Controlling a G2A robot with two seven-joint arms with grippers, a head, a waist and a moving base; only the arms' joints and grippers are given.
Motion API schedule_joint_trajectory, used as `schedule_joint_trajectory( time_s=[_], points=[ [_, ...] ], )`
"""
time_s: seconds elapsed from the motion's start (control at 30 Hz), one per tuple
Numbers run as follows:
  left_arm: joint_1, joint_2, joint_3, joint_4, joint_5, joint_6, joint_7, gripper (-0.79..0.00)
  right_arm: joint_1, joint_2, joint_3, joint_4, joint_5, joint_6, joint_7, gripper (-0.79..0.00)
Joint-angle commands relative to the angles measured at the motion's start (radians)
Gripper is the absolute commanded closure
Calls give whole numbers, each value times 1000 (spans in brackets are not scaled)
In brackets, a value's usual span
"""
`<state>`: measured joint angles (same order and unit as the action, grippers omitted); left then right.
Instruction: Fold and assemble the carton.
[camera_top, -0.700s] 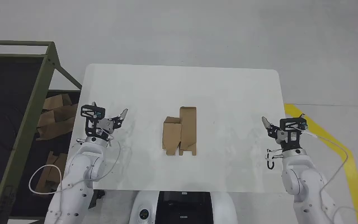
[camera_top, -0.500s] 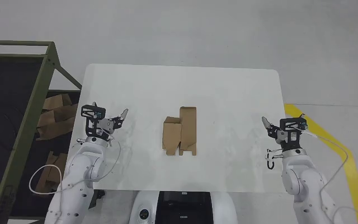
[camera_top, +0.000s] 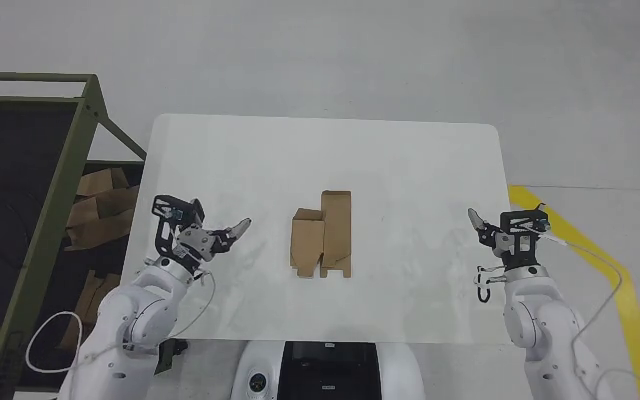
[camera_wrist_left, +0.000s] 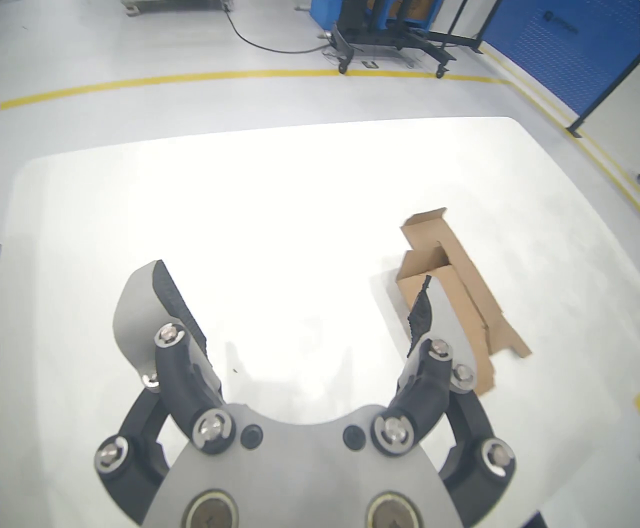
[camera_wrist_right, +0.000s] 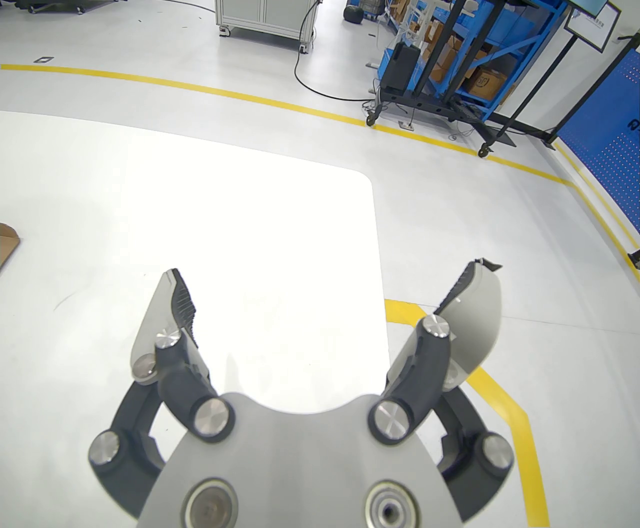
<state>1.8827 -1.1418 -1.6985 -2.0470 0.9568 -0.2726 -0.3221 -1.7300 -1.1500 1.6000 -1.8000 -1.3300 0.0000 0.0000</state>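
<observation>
1. Brown corrugated cardboard, a partly opened-up carton (camera_top: 322, 235), lies near the middle of the white, round-cornered desk (camera_top: 400, 160), about halfway between its left and right edges.
2. From above, the carton shows as two panels side by side: a longer strip on the right and a shorter one on the left, with notched tabs at the end nearest the desk's front edge.
3. The left gripper (camera_top: 236, 234), silver with black ribbed pads, hangs over the desk's left part, between the left edge and the carton. Its fingers are spread wide with nothing between them.
4. The left wrist view shows the same gripper (camera_wrist_left: 292, 272) angled toward the carton (camera_wrist_left: 452, 280). One fingertip overlaps the cardboard in that view, but the top view shows a clear strip of bare desk between them.
5. The right gripper (camera_top: 506, 225) sits at the desk's right edge, about midway along it and well apart from the carton.
6. In its own wrist view the right gripper (camera_wrist_right: 327, 270) is also spread wide and grips nothing. One finger is over the desk and the other over the grey floor with its yellow floor line (camera_wrist_right: 505, 400).
7. An olive-green metal frame (camera_top: 95, 110) stands beside the desk's left edge, with loose brown cardboard pieces (camera_top: 95, 205) lying inside it.
</observation>
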Motion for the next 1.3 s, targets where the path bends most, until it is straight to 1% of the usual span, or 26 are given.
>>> schedule_joint_trajectory(
  time_s=[0.0,0.07,0.1,0.43,0.47,0.5,0.57,0.63,0.8,0.87,0.97,1.1,1.27],
  points=[
    [6,1,-14,-18,-107,-22,-67,-785,0,0,0,0,0,0,0,-785],
    [9,4,-34,-36,-193,-56,-123,-785,0,0,0,0,0,0,0,-785],
    [8,6,-48,-43,-196,-64,-133,-785,0,0,0,0,0,0,0,-785],
    [6,5,-46,-38,-211,-60,-126,-785,0,0,0,0,0,0,0,-785],
    [4,4,-37,-24,-246,-61,-132,-785,0,0,0,0,0,0,0,-785],
    [1,5,-27,-10,-301,-67,-163,-785,0,0,0,0,0,0,0,-785],
    [-20,8,-30,5,-358,-58,-231,-785,0,0,0,0,0,0,0,-785],
    [-42,10,-14,25,-431,-51,-302,-785,0,0,0,0,0,0,0,-785],
    [-135,17,28,93,-636,-13,-502,-785,0,0,0,0,0,0,0,-785],
    [-174,20,46,117,-664,7,-564,-785,0,0,0,0,0,0,0,-785],
    [-214,21,89,151,-699,48,-605,-785,0,0,0,0,0,0,0,-785],
    [-259,22,125,186,-701,150,-644,-785,0,0,0,0,0,0,0,-785],
    [-259,22,125,186,-701,150,-644,-785,0,0,0,0,0,0,0,-785]
  ],
)
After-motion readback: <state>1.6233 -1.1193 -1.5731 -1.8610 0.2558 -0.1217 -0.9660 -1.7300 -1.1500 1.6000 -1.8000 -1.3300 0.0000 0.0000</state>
